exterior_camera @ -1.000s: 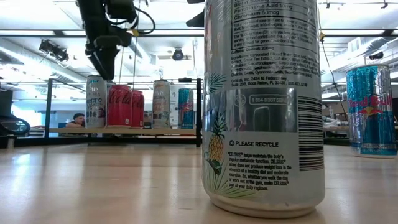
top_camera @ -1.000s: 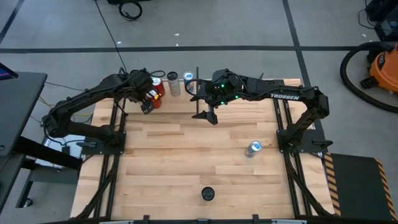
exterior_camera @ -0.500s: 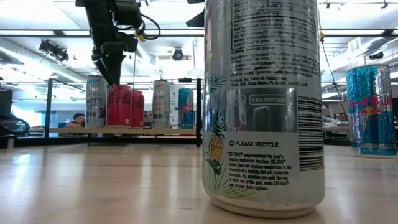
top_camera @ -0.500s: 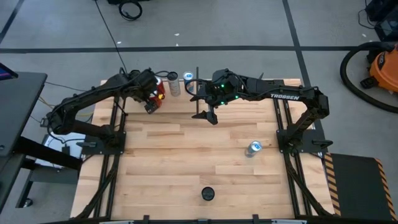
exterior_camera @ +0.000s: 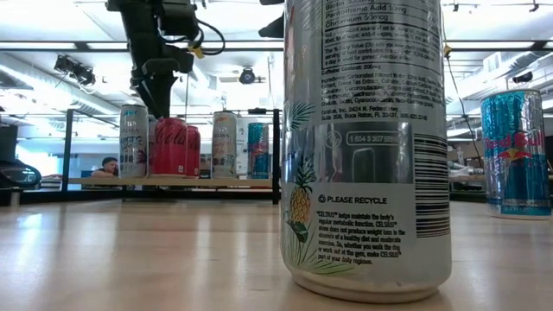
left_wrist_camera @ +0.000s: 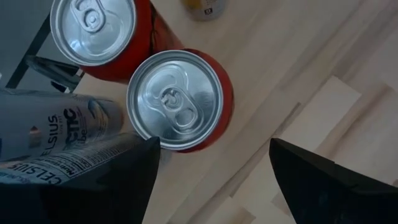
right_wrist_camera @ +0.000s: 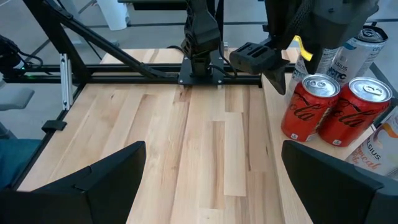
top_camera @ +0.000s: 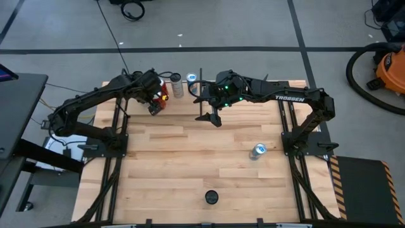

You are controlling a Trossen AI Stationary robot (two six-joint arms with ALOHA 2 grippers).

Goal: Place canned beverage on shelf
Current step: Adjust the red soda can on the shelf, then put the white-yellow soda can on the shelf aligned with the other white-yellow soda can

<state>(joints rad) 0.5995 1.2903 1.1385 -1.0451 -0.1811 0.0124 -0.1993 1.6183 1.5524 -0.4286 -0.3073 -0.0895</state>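
Already shelved at 11 o'clock: red aluminium cola can; left gripper spread above it, right gripper spread idle.

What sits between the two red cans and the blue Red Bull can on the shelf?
A pale slim can stands between the red cans and the Red Bull can, seen in the low view.

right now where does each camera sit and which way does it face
High: above the table, looking straight down; both arms show, left gripper open over the red cans, right gripper open.
Low: at tabletop height, looking level across to the shelf; Celsius can up close, left arm overhead.
Left wrist: looks down on two red can tops; own fingers show.
Right wrist: looks across the table; own fingers show.
All four share the red cans.
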